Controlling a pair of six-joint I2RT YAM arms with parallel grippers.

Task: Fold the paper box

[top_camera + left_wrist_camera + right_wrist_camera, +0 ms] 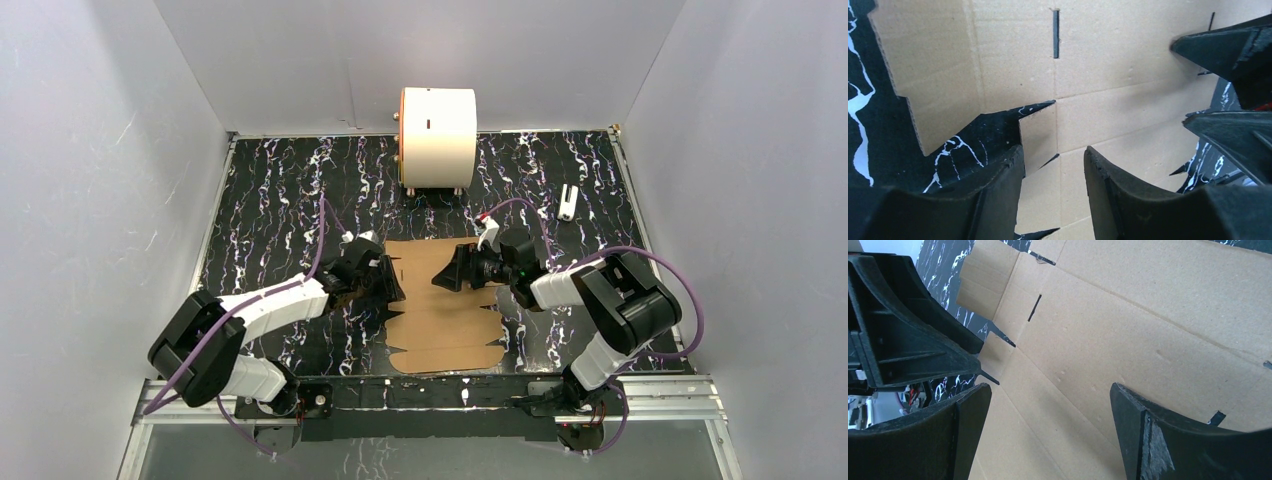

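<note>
Box, lying flat toward near edge of tabletop, is risking sliding or creasing off-score under uneven pressing; left tool half-spread, right tool wide, neither pinching it.

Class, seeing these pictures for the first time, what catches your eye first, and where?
A flat brown die-cut cardboard sheet lies at the middle of the black marbled table. The left arm's fingers and the right arm's fingers, both open, face each other over it. A large white cylinder with an orange rim sits at the far edge.
</note>
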